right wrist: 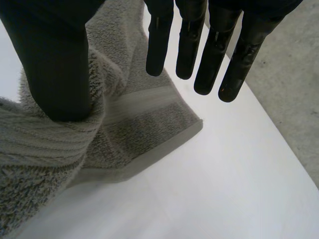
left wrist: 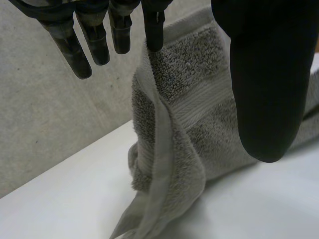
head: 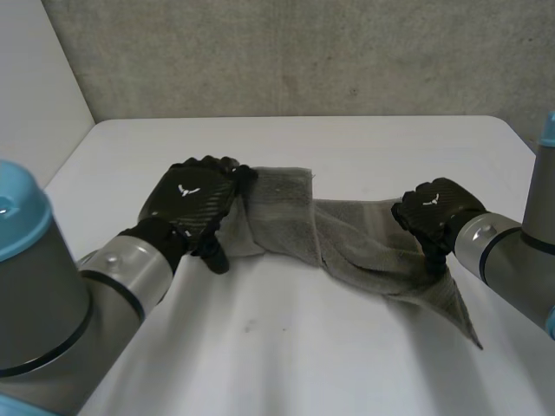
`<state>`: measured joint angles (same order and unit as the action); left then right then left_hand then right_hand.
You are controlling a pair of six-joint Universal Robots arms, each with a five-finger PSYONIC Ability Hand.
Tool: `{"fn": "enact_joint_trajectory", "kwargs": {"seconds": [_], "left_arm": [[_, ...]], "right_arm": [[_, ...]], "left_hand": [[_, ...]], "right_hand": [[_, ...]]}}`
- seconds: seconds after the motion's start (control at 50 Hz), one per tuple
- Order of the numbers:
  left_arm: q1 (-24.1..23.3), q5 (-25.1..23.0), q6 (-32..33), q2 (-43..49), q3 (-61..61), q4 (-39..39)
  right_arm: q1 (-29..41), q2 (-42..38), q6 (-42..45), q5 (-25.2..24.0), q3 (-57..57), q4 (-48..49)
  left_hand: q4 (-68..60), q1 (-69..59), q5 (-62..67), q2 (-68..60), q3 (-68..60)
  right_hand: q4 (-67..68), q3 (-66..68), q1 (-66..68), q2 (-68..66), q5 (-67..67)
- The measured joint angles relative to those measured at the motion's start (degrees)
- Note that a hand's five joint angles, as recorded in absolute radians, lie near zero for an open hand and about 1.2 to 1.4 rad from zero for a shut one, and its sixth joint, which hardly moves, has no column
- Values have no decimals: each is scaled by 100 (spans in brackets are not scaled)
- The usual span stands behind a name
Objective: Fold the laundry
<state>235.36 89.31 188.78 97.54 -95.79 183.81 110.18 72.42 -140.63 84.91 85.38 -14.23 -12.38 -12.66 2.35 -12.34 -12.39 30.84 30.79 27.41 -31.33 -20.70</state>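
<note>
Head view: left hand (head: 191,204) and right hand (head: 434,212) open at towel (head: 347,238).

My left arm (head: 108,277) reaches forward, left hand (head: 192,201) knuckles up, straight fingers (left wrist: 94,45) and thumb spread apart at one end of the towel (head: 347,238). My right arm (head: 499,251) comes in from the side, right hand (head: 434,208) back up, thumb apart from straight fingers, at the other end.

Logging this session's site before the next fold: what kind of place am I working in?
Probably a robotics test bench, not a home: a white table, a plain grey wall behind it, and a grey towel between the left hand and right hand.
</note>
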Motion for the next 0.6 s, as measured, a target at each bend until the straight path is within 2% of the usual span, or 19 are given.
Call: {"fn": "enact_joint_trajectory", "kwargs": {"seconds": [0.06,0.14,0.2,0.24,0.28,0.3,0.36,0.38,0.42,0.6], "left_arm": [[-194,201,-148,216,286,2],[-411,494,-155,359,548,-6],[-533,678,-131,400,680,-13],[-590,782,-109,406,758,-20],[-616,840,-93,404,808,-35],[-623,873,-83,400,844,-56],[-585,898,-77,384,892,-161],[-568,900,-78,380,896,-187],[-450,893,-88,361,906,-346],[-239,835,-120,314,790,-620]], "right_arm": [[2,24,3,-2,147,25],[0,34,12,-2,260,80],[-2,36,16,-2,301,115],[-3,36,17,-5,313,134],[-4,36,18,-6,318,145],[-4,36,20,-8,316,151],[-5,36,22,-9,307,157],[-5,36,23,-9,305,158],[-5,36,24,-10,293,158],[16,35,27,-10,255,158]], "left_hand": [[-27,-43,37,-39,-38],[-691,-741,694,-773,-770],[-1708,-1720,1695,-1818,-1820],[-2812,-2970,2813,-2823,-2809],[-3174,-3137,3171,-3179,-3172],[-3010,-2942,3015,-2981,-3011],[-1022,-926,1065,-1037,-1041],[-1022,-926,1065,-1037,-1041],[-237,-187,244,-221,-216],[178,185,-82,177,181]], "right_hand": [[0,0,0,0,2],[0,0,0,0,5],[0,0,0,0,13],[0,0,0,0,17],[0,0,0,0,23],[-1,-10,0,0,25],[-1,-31,-13,-1,27],[-1,-30,-16,-3,27],[-1,-31,-16,-3,27],[-52,-38,-16,-3,60]]}}
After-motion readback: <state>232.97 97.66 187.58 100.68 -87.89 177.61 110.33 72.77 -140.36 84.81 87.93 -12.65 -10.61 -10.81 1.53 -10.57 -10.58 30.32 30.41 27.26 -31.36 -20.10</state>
